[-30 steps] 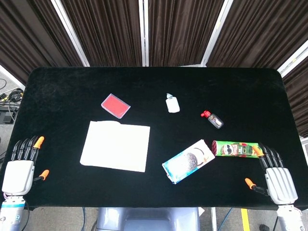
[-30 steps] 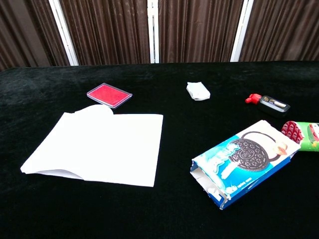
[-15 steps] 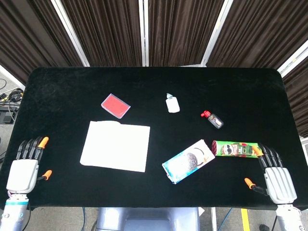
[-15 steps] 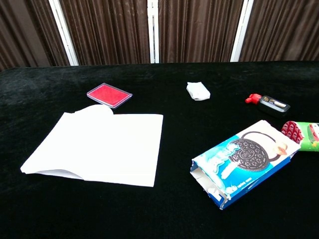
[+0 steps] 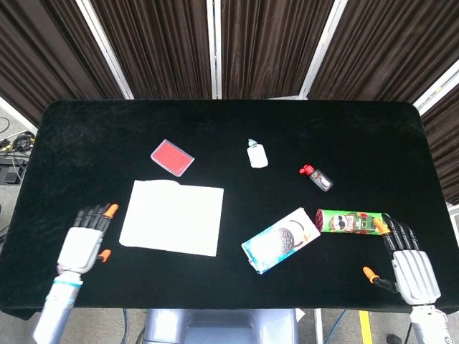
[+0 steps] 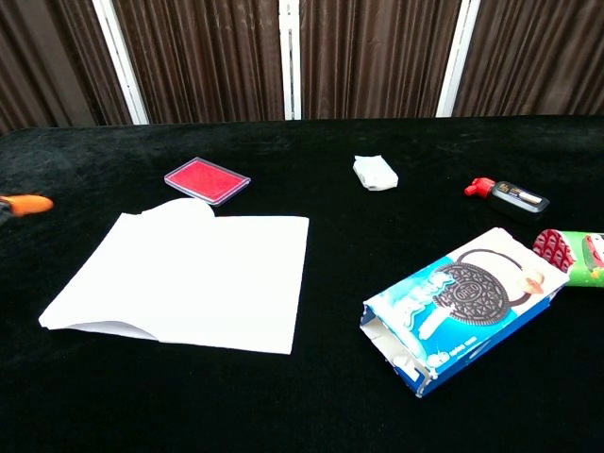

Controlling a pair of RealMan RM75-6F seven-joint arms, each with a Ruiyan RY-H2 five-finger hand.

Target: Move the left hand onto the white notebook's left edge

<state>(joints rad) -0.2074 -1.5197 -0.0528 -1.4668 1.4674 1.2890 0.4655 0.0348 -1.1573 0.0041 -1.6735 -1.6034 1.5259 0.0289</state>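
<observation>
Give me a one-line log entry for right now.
left hand: open, beside notebook left edge, not touching | right hand: open, idle near chip can

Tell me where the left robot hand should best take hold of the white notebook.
Probably the left edge of the white notebook: it lies flat, the edge is free, and the open left robot hand is just beside it. Come from the left, low; the bottom-left cover corner looks slightly lifted.

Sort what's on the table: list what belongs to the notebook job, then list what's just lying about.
Job: left hand, open, just left of the white notebook, not yet on its edge.

Lying about: red case, small white bottle, red-capped lighter, Oreo box, Pringles can, right hand.
</observation>
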